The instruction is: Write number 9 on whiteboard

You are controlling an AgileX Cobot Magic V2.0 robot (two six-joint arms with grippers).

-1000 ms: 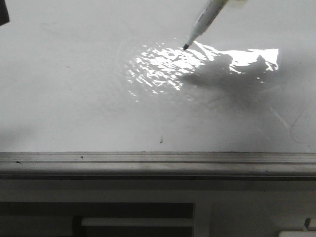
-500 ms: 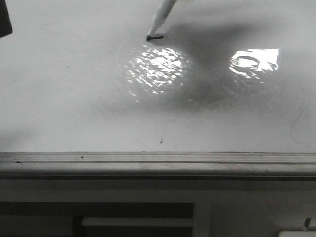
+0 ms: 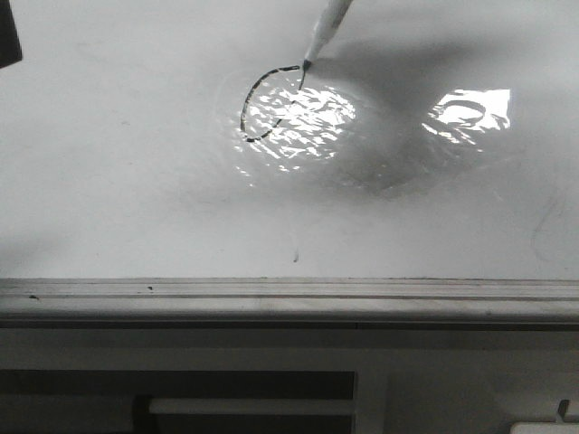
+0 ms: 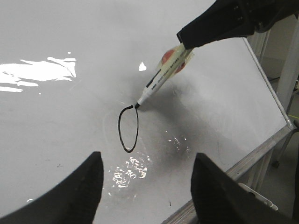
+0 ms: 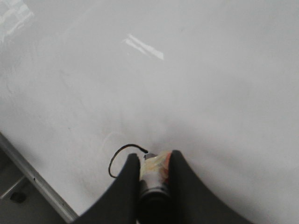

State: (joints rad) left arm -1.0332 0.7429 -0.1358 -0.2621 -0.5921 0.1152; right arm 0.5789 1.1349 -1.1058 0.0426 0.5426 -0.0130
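The whiteboard [image 3: 109, 163] fills the front view. A thin black loop, the number 9's curved part [image 3: 244, 108], is drawn on its wrinkled shiny film patch [image 3: 308, 117]; no stem shows. The loop reads as a narrow oval in the left wrist view [image 4: 119, 130] and an open arc in the right wrist view [image 5: 117, 151]. My right gripper [image 5: 154, 161] is shut on a white marker [image 4: 161, 79]. The marker's tip [image 3: 303, 65] touches the board at the loop's top. My left gripper [image 4: 145, 161] is open and empty, hovering above the board [image 4: 56, 116] near the loop.
A grey metal ledge [image 3: 289, 298] runs along the board's near edge, also seen in the left wrist view [image 4: 252, 156]. A tiny dark speck [image 3: 296, 256] sits on the board just above the ledge. A dark object [image 3: 7, 36] shows at the upper left edge.
The marker moved left, touched the board and made a short dash. It has since drawn a curved loop, and its tip is back at the loop's top right.
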